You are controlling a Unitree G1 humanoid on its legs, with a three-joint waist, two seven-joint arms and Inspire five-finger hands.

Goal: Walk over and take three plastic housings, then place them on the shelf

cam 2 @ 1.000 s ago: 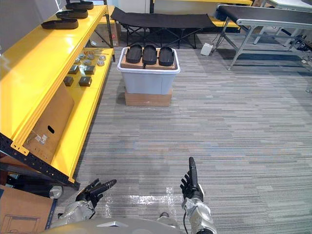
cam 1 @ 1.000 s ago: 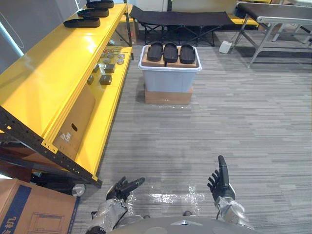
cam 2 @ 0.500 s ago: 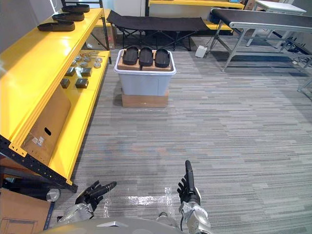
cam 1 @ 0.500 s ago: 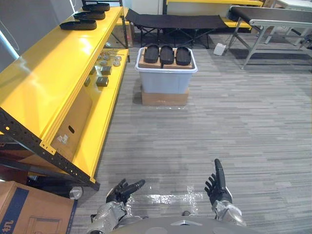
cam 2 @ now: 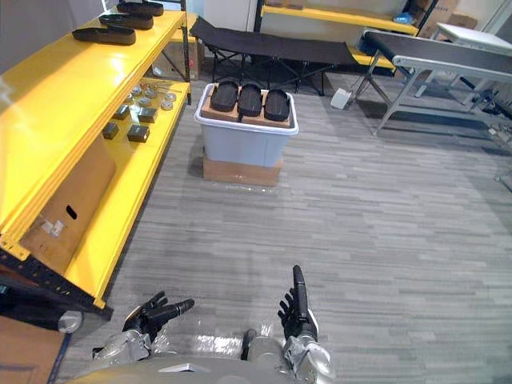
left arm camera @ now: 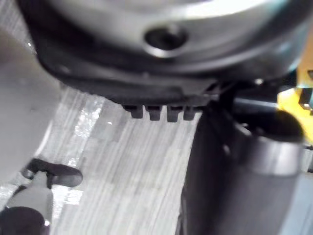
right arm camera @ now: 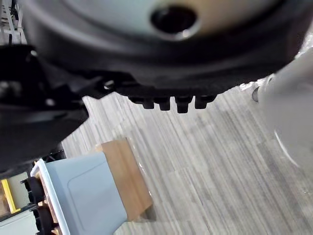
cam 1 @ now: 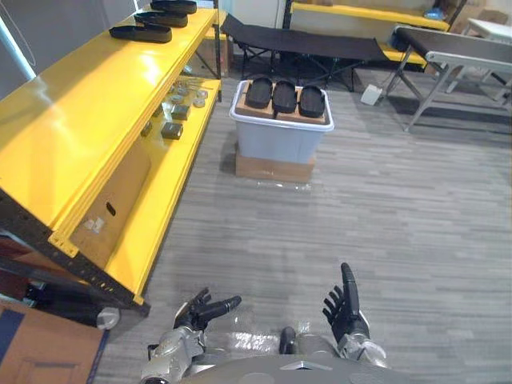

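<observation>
Three black plastic housings (cam 1: 285, 95) lie side by side on cardboard atop a pale grey bin (cam 1: 280, 136), which stands on a cardboard box on the floor ahead. More black housings (cam 1: 142, 32) rest on the top of the yellow shelf (cam 1: 76, 104) at the far left. My left hand (cam 1: 202, 310) hangs low at the bottom of the view, its fingers relaxed and spread, holding nothing. To its right my right hand (cam 1: 342, 304) is held low with straight fingers pointing forward, empty. Both hands are far from the bin.
The yellow shelf's lower level (cam 1: 160, 192) carries several small dark and silver parts (cam 1: 172, 120) and a leaning cardboard sheet (cam 1: 108, 212). A black folding cot (cam 1: 308, 44) stands behind the bin, a grey metal table (cam 1: 456, 60) at the far right. Grey carpet lies between me and the bin.
The whole view has shifted as the camera moved; the bin sits slightly further right and the shelf looms closer at left. Both hands stay low and empty.
</observation>
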